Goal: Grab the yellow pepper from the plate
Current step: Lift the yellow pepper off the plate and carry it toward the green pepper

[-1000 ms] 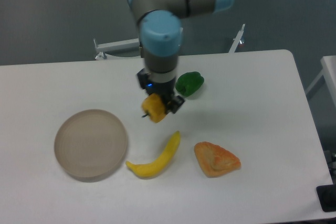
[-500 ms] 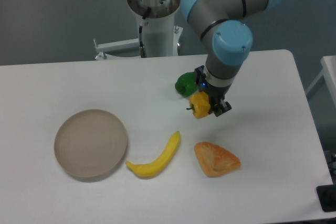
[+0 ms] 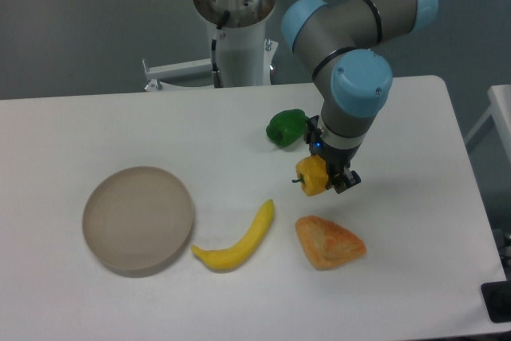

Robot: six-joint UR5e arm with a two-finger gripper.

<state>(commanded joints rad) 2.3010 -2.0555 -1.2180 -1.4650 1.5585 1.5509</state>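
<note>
We see the gripper (image 3: 326,176) pointing down over the white table (image 3: 415,165), its two dark fingers (image 3: 345,180) closed around the yellow pepper (image 3: 312,176). The pepper sits between the fingers and bulges out toward the left side of them, with its short dark stem sticking out to the left. We can make out one finger on the pepper's right and lower edge; the other is mostly hidden behind the pepper and the wrist. The pepper appears to hang clear of the table, though we cannot judge the gap beneath it.

The plate (image 3: 138,219) lies well apart on the left part of the table, and the pepper is not on it. A banana (image 3: 236,242) lies between the plate and an orange wedge-shaped toy food (image 3: 328,243), which rests just below the held pepper in the picture. A green pepper (image 3: 287,127) sits on the table just above and to the left of the gripper, close beside the arm's wrist
</note>
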